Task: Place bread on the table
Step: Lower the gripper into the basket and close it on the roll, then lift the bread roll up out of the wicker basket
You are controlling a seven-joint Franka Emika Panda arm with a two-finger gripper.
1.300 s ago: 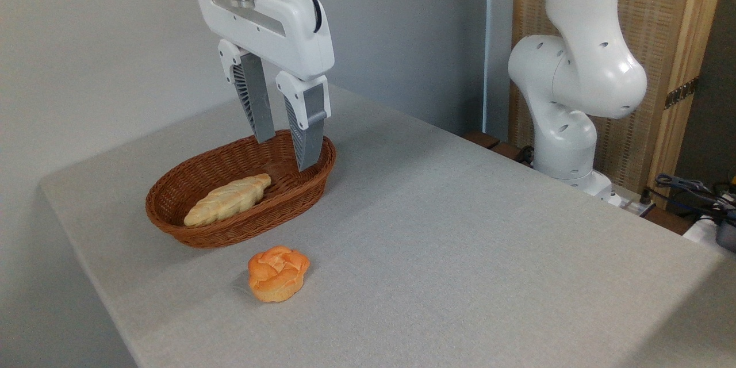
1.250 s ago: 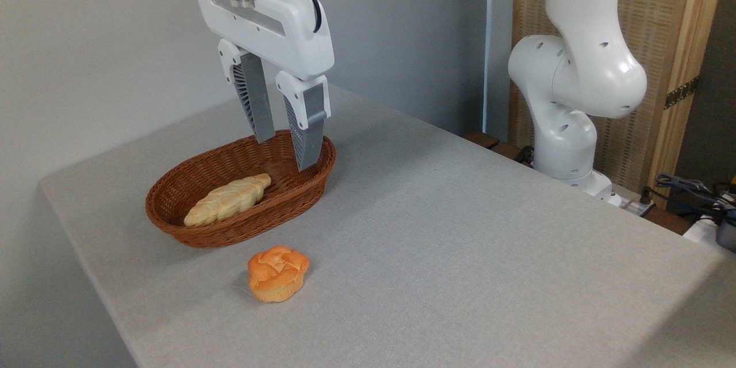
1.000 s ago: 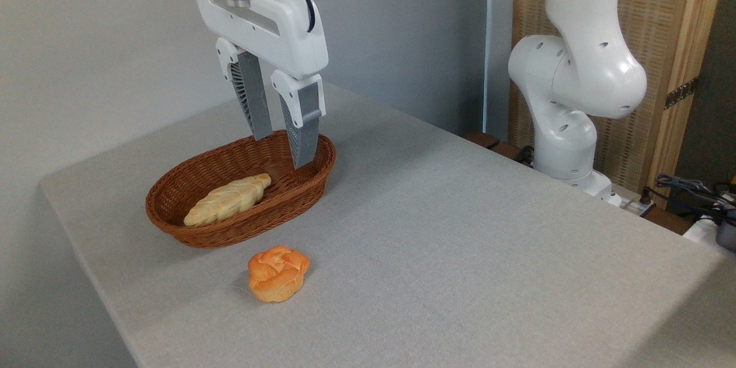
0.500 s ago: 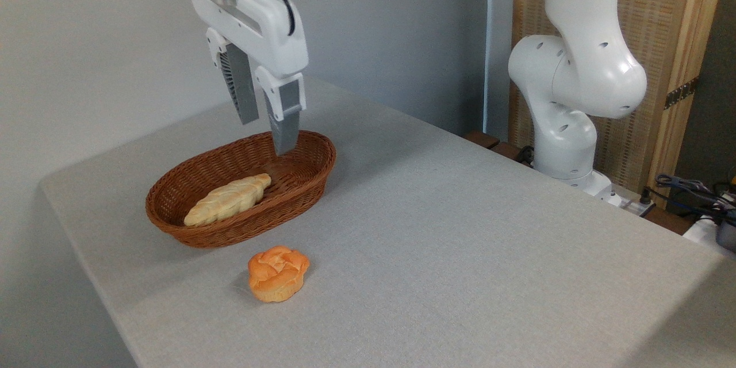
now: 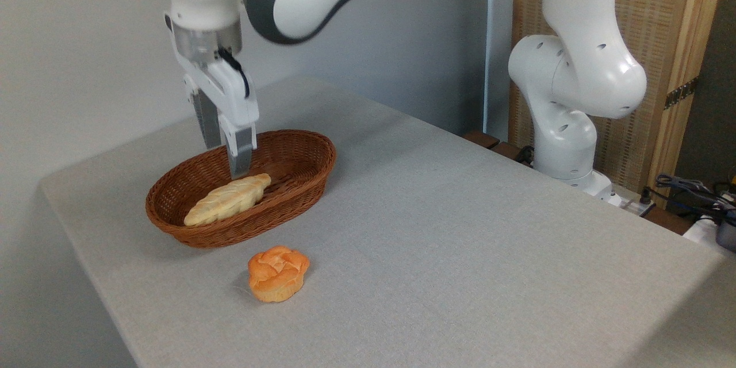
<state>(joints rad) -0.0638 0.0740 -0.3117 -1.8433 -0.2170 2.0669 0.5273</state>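
One braided loaf (image 5: pixel 228 199), one round bun (image 5: pixel 278 273), one wicker basket (image 5: pixel 299 183), one desk (image 5: pixel 460 230), one hand (image 5: pixel 226 160).

Fingers (image 5: pixel 240 168) hang over bread (image 5: pixel 228 199) (lying in basket (image 5: pixel 307 175)).

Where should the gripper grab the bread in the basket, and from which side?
Grip the bread across its narrow middle, coming straight down: it lies flat and lengthwise in the basket, whose walls block a side approach. The gripper hangs above its middle.
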